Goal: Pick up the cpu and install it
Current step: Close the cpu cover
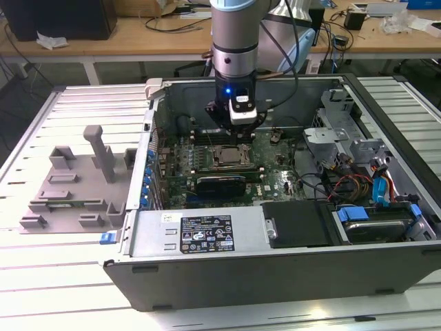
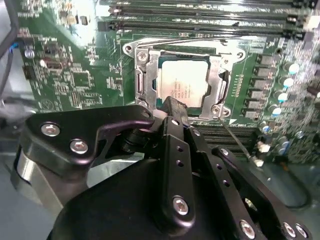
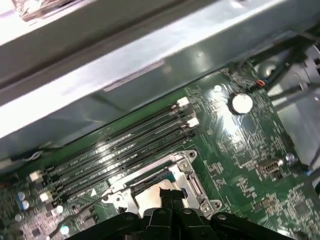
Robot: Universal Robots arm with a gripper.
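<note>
While the fingers (image 2: 172,106) hang pressed together with nothing between them, we see the cpu (image 2: 184,80) lying flat just beyond their tip in the second wrist view. It is seated inside the metal socket frame (image 2: 143,75), its silver top showing through the frame's opening. The tip stands over the cpu's edge nearest to it; whether it touches the chip we cannot tell. In the first wrist view the fingers (image 3: 165,196) show as two dark bars side by side above the pale cpu (image 3: 148,198).

Around the socket frame spreads the green motherboard (image 2: 85,75). A row of long black memory slots (image 3: 115,160) runs just beside the frame, and a round silver coin battery (image 3: 242,102) sits farther out on the board.

From the exterior view we find the arm (image 1: 234,34) reaching straight down into an open computer case (image 1: 207,276), with the fingers (image 1: 232,132) just above the cpu (image 1: 231,157) near the middle of the motherboard. Coloured cables (image 1: 351,183) and a drive with blue tabs (image 1: 375,221) fill the case's end toward the exterior view's right.

The case rests on a pale slatted surface (image 1: 41,289). A grey tray block (image 1: 76,186) lies on it beside the case, toward the surface's edge at the exterior view's left. Beyond the surface's far edge stands a wooden desk (image 1: 124,34) strewn with cords.
</note>
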